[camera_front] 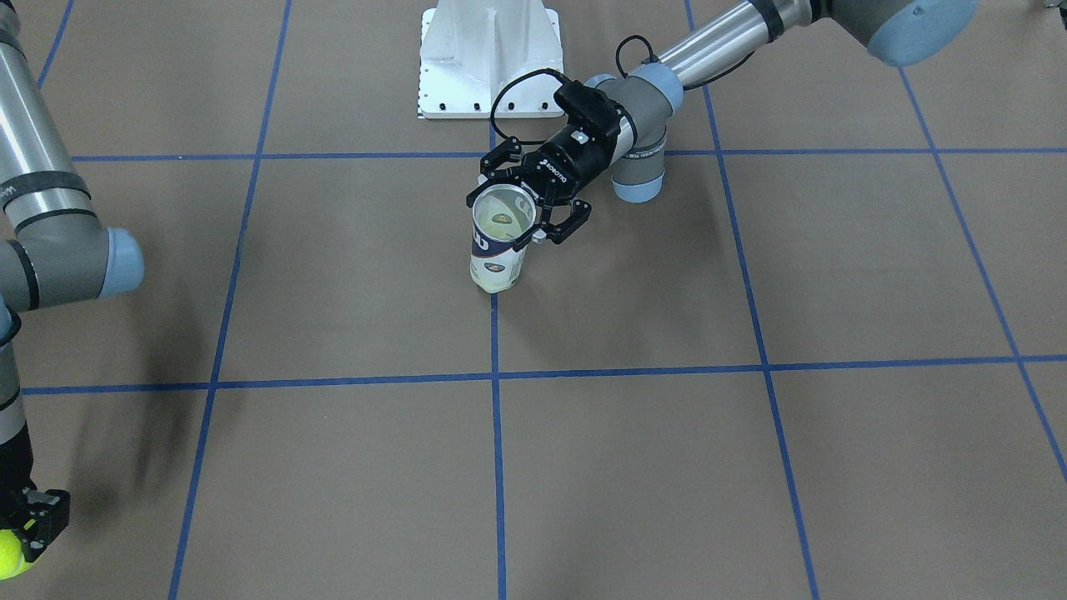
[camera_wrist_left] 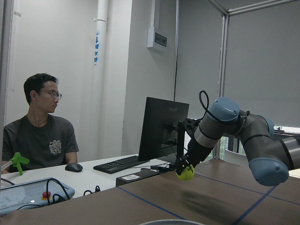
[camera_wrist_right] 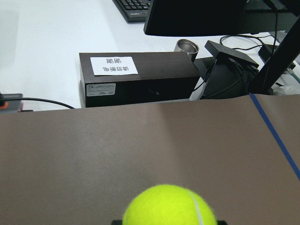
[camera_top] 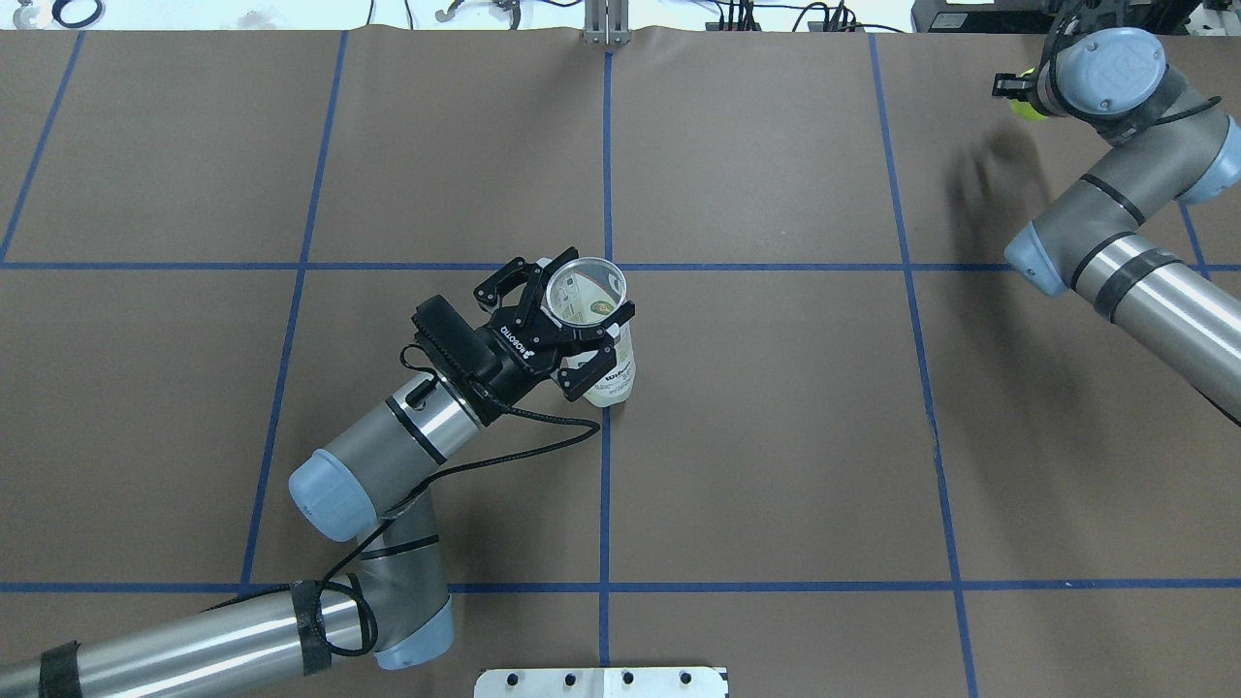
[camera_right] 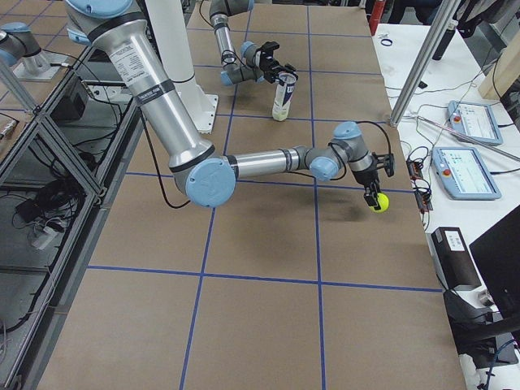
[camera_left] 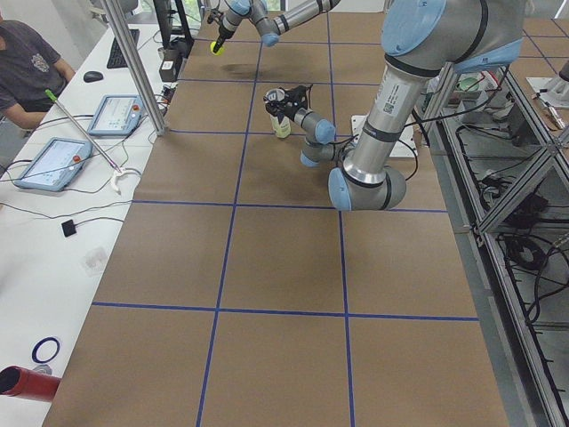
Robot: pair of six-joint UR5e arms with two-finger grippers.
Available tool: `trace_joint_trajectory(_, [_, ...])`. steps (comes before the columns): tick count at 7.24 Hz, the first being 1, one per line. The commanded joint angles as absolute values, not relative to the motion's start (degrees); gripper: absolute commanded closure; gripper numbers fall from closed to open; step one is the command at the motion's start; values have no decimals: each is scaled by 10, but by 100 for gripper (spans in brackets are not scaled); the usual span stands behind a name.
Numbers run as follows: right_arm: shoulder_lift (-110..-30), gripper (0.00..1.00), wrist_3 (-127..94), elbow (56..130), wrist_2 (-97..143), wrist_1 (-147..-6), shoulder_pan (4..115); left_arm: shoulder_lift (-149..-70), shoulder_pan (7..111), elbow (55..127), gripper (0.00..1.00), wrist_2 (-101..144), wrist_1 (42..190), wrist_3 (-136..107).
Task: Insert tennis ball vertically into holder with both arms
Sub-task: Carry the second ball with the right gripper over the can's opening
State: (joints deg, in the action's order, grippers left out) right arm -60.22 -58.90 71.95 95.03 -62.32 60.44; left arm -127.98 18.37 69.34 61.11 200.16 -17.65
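The holder [camera_front: 498, 265], a clear can with a white and navy label, stands upright near the table's middle, and it also shows in the overhead view [camera_top: 613, 373]. My left gripper [camera_front: 505, 217] is shut on its upper part just below the silver rim, fingers on either side [camera_top: 579, 308]. Something yellow-green shows faintly inside the can. My right gripper [camera_front: 29, 533] is shut on the tennis ball [camera_front: 10, 557] near the table's far right corner, a little above the surface. The ball also shows in the exterior right view [camera_right: 378, 201] and the right wrist view [camera_wrist_right: 171, 206].
The white pedestal base [camera_front: 488, 58] stands at the robot's side of the table. Beyond the far edge near the ball are a black box [camera_wrist_right: 136, 77], a monitor [camera_wrist_left: 161, 126] and a seated operator [camera_wrist_left: 40, 129]. Two tablets [camera_right: 467, 146] lie on the side desk.
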Motion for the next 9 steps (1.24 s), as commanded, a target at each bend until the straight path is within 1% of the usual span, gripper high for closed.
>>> trace_joint_trajectory(1, [-611,100,-663,929,1040,-838,600,-1281,184,693,15,611,2000,-175])
trace_joint_trajectory(2, [-611,100,-714,1011,1111,-897,591,-1279,183,693,15,611,2000,-175])
trace_joint_trajectory(3, [-605,100,-805,1079,1128,-930,551,-1279,183,693,14,611,2000,-174])
trace_joint_trajectory(4, [-601,100,-877,1124,1128,-943,512,-1278,183,693,12,611,1999,-173])
trace_joint_trajectory(5, [-599,100,-924,1150,1126,-944,483,-1278,183,693,12,611,1998,-173])
trace_joint_trajectory(6, [-585,100,-944,1160,1126,-944,466,-1279,183,693,12,611,1998,-173])
trace_joint_trajectory(9, [-528,100,-1017,1160,1122,-944,412,-1280,183,693,12,611,1998,-173])
